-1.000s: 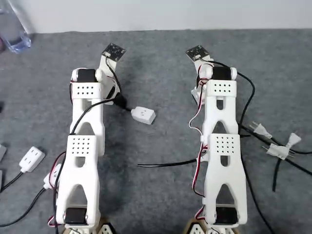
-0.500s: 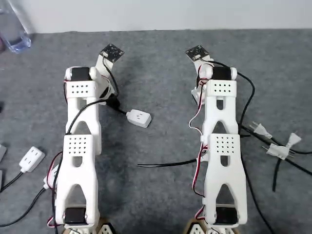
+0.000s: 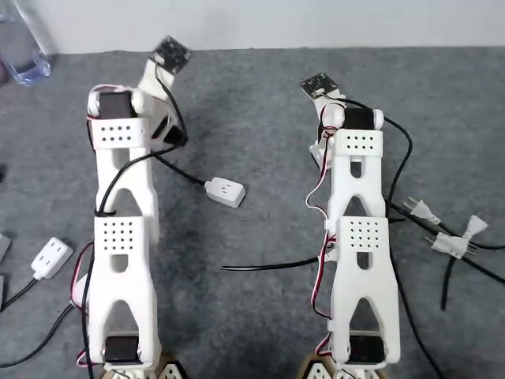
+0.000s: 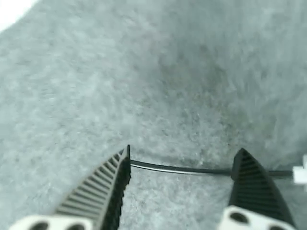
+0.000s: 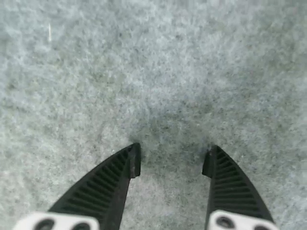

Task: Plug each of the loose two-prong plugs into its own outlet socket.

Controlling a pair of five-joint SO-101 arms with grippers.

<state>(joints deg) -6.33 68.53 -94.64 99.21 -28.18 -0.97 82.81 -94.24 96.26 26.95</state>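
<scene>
My left gripper (image 4: 183,158) and right gripper (image 5: 173,153) both gape empty. The two-prong plugs (image 3: 420,210) lie well apart from the outlet socket (image 3: 225,191), past my right arm (image 3: 359,237). They look light and rigid; I'd pinch the moulded body.

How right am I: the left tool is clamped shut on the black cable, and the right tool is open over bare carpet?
Wrong on the left tool: the left wrist view shows it open, the black cable lying ungripped on the carpet. The right tool is open.
</scene>
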